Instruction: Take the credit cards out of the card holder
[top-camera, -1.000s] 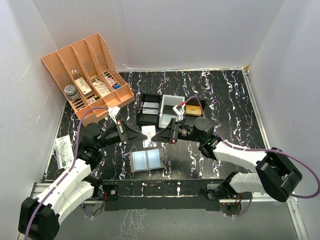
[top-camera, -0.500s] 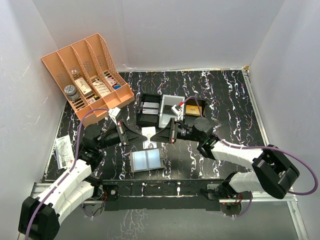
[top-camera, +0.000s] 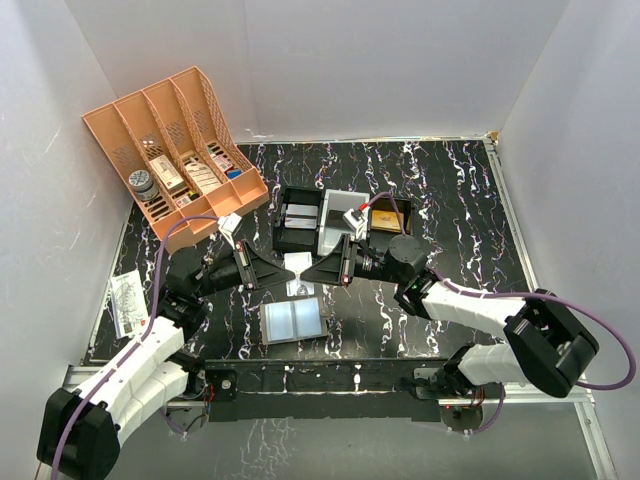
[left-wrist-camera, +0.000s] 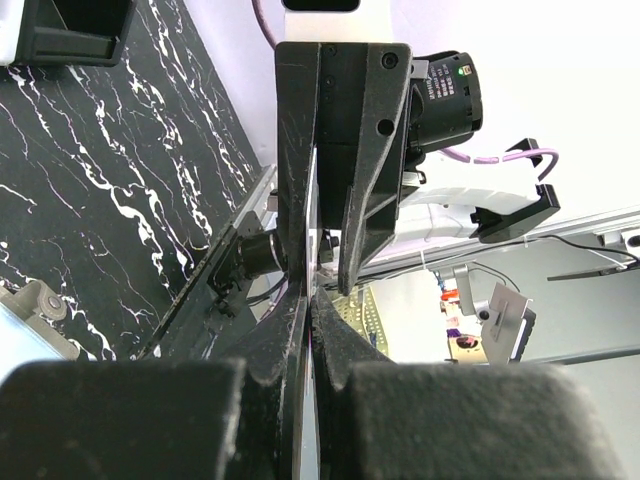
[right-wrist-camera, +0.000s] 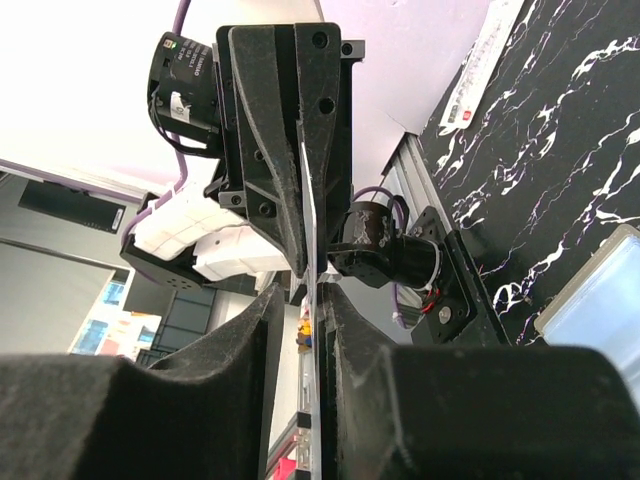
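closing in over the last second, the right fingers (top-camera: 328, 268) now straddle the pale card (top-camera: 298, 264) the left fingers (top-camera: 268, 270) pinch; their own grip i cannot tell. that card is out, and the card holder (top-camera: 293, 320) lies open on the tabletop (top-camera: 450, 200).

My arms (top-camera: 138, 362) are white shells with black joints, and a purple cable (top-camera: 157, 262) loops along each. My fingers (right-wrist-camera: 262, 120) are matte black wedges narrowing to thin tips, dotted with small round screws (right-wrist-camera: 318, 40). A green light (left-wrist-camera: 462, 70) glows on my black wrist joint (left-wrist-camera: 445, 98).
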